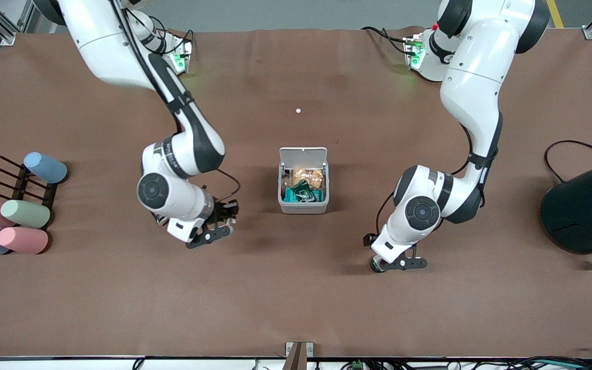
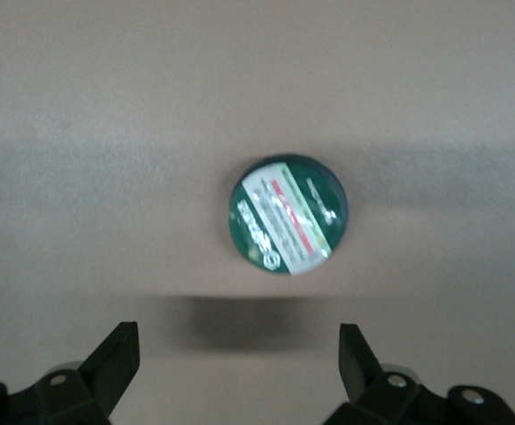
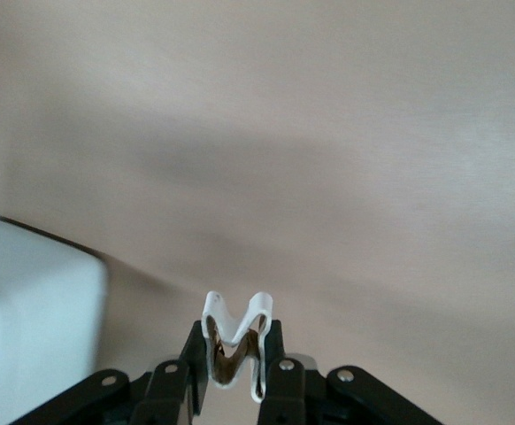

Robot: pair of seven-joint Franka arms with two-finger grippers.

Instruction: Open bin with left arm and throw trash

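The bin (image 1: 303, 206) stands mid-table with its white lid (image 1: 303, 154) swung up, and crumpled wrappers (image 1: 303, 184) lie inside. A round dark green disc (image 2: 288, 215) with a white label rests on the table, nearer to the front camera than the bin and toward the left arm's end (image 1: 376, 265). My left gripper (image 2: 240, 343) hangs open low over the table by the disc (image 1: 400, 263), not touching it. My right gripper (image 3: 233, 343) is shut on a folded white-and-tan strip (image 3: 235, 323), over the table (image 1: 217, 232) toward the right arm's end from the bin (image 3: 27, 328).
Several pastel cylinders (image 1: 18, 226) lie by a black rack (image 1: 23, 182) at the right arm's end. A big dark teal cylinder (image 1: 586, 208) with a black cable (image 1: 573, 146) sits at the left arm's end. A small white dot (image 1: 298, 110) lies farther from the front camera than the bin.
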